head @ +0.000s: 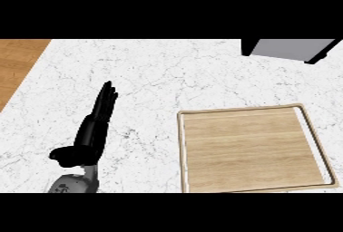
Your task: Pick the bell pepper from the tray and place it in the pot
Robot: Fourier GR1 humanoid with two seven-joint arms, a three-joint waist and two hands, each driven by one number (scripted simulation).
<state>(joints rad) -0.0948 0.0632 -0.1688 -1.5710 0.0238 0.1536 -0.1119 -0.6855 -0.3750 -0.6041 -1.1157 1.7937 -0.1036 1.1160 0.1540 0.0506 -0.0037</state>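
Note:
A light wooden tray with a raised rim lies on the white marble counter at the right; its surface is bare and no bell pepper shows on it. My left hand rests open to the tray's left, fingers straight and pointing away from me, touching nothing. Only a corner of a boxy grey object with black sides shows at the top right edge. My right hand is out of view.
White marble counter spans most of the view. Beyond its left edge a strip of wooden floor shows at the upper left.

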